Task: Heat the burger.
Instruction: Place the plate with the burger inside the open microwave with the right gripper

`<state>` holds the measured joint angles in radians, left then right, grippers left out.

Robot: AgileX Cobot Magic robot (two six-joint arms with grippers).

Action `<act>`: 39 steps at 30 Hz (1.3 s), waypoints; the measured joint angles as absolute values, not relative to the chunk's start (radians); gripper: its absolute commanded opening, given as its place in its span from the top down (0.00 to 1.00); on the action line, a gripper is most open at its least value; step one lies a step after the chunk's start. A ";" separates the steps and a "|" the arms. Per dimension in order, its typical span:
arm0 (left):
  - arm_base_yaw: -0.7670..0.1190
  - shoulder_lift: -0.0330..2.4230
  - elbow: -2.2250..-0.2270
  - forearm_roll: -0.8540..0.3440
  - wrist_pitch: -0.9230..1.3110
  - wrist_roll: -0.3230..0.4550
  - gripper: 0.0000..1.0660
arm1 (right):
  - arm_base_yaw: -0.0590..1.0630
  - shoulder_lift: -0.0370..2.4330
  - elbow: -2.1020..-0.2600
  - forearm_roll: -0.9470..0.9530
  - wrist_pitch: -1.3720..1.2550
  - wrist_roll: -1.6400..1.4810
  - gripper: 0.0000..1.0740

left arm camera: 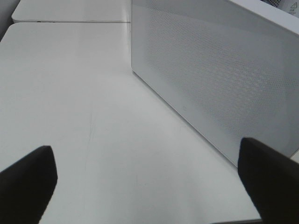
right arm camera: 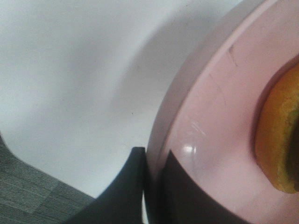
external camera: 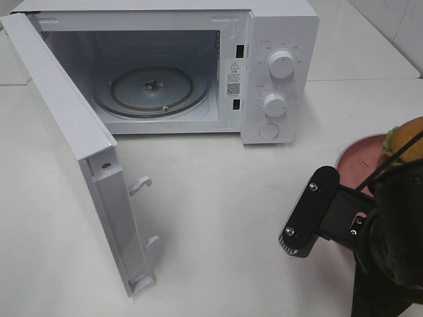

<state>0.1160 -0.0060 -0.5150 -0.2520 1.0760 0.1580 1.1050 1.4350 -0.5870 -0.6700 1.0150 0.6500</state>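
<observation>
The burger (external camera: 408, 142), with a golden-brown bun and green lettuce, lies on a pink plate (external camera: 360, 158) at the table's right edge. In the right wrist view my right gripper (right arm camera: 152, 186) is shut on the rim of the plate (right arm camera: 210, 130), with the burger (right arm camera: 278, 140) just past it. From the high camera the right arm (external camera: 390, 224) covers that grip. My left gripper (left arm camera: 149, 186) stands open over bare table beside the microwave door (left arm camera: 210, 70), with nothing between its fingers. It is outside the high view.
The white microwave (external camera: 277, 39) stands at the back with its door (external camera: 66, 145) swung wide to the left, the glass turntable (external camera: 152, 89) bare inside. White table (external camera: 218, 218) lies in front of it. Grey floor (right arm camera: 28, 186) shows past the table's edge.
</observation>
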 measured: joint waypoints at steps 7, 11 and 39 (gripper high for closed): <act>0.116 -0.006 -0.515 -0.252 1.076 0.158 0.08 | 1.105 1.435 -0.586 -0.705 0.998 0.564 0.99; 0.116 -0.006 -0.515 -0.252 1.076 0.158 0.08 | 1.105 1.435 -0.582 -0.731 0.959 0.509 0.99; 0.116 -0.006 -0.515 -0.252 1.076 0.158 0.08 | 1.105 1.435 -0.579 -0.841 0.763 0.191 0.98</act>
<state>0.1160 -0.0060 -0.5150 -0.2520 1.0760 0.1580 1.1050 1.4350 -0.5790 -0.8410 0.7630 0.1910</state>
